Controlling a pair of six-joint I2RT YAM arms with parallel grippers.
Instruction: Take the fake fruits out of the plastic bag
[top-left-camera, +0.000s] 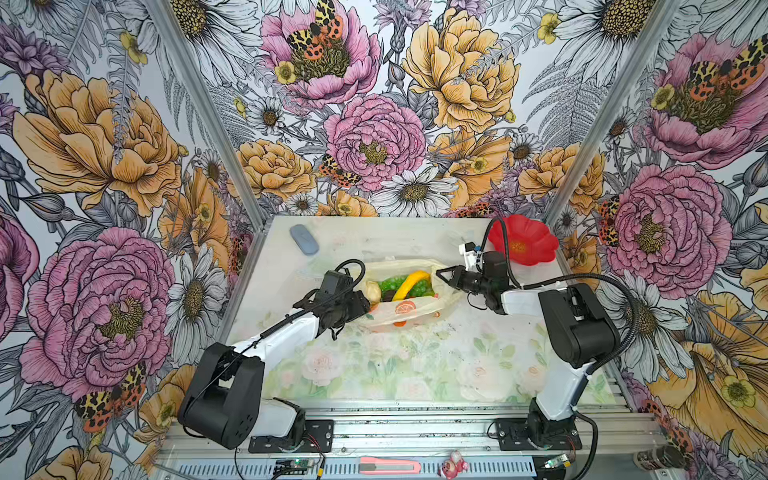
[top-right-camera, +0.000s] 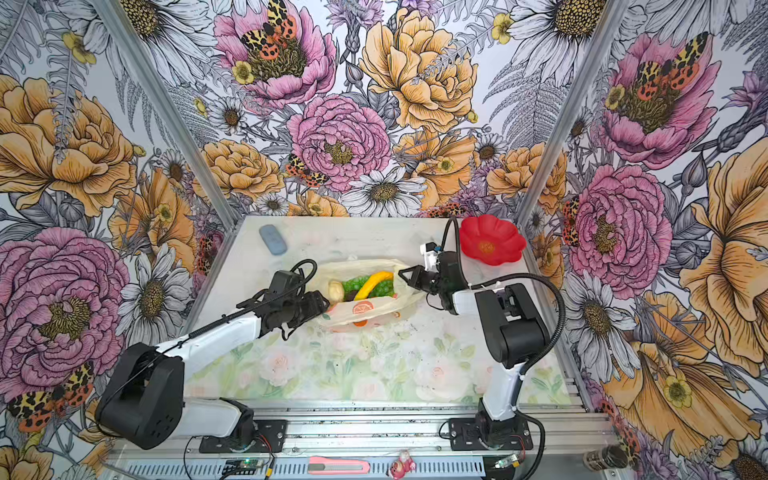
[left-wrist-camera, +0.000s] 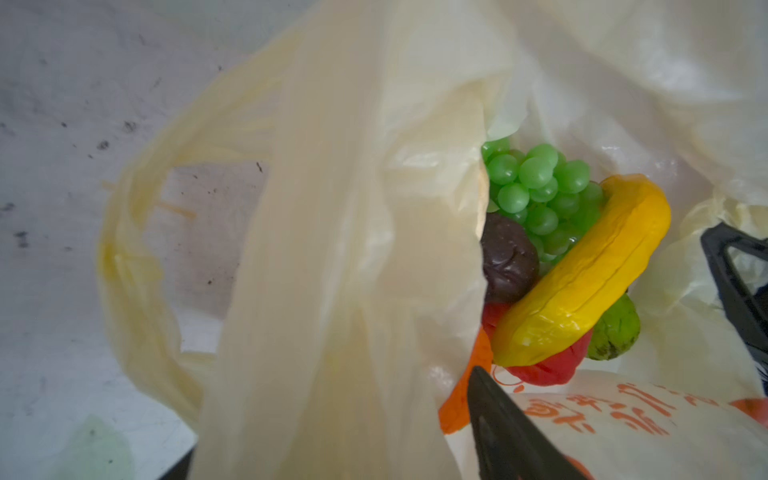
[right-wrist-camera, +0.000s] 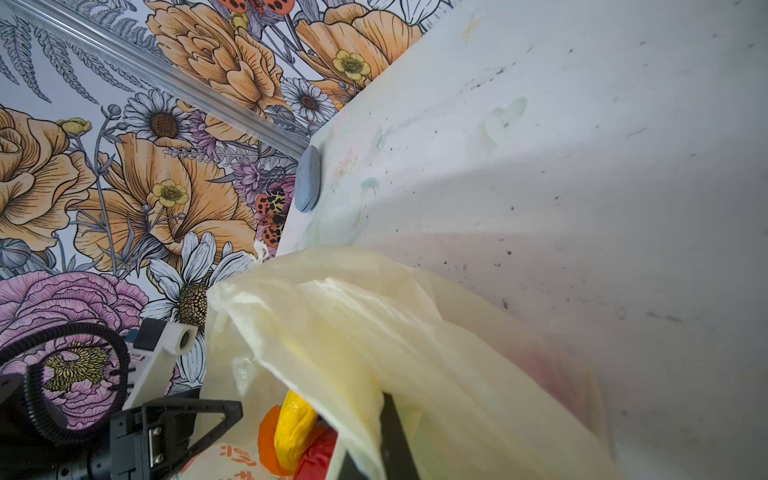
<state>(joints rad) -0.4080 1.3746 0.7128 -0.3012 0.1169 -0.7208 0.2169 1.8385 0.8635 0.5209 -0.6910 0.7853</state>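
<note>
- The fake fruits (top-left-camera: 399, 286) all lie inside the plastic bag (top-left-camera: 415, 318). The bag rests around the middle of the table (top-left-camera: 374, 365), a little toward the far side, with its mouth gaping upward.
- In both top views a yellow banana (top-left-camera: 411, 284) lies across a green grape bunch (top-left-camera: 388, 284). A cream piece (top-left-camera: 372, 291) sits at the left end, with a dark brown piece (top-left-camera: 388, 296) just beside it.
- The left wrist view adds a red piece (left-wrist-camera: 548, 370) under the banana, a green piece (left-wrist-camera: 615, 332) and an orange piece (left-wrist-camera: 461, 399).
- The left gripper (top-left-camera: 368, 306) sits at the bag's left end, its jaws apart at the mouth and gripping nothing.
- The right gripper (top-left-camera: 441, 272) is pinched closed on the bag's right rim.
- A red flower-shaped plate (top-left-camera: 523, 241) lies at the far right, and a blue-grey oval pad (top-left-camera: 304, 240) at the far left.
</note>
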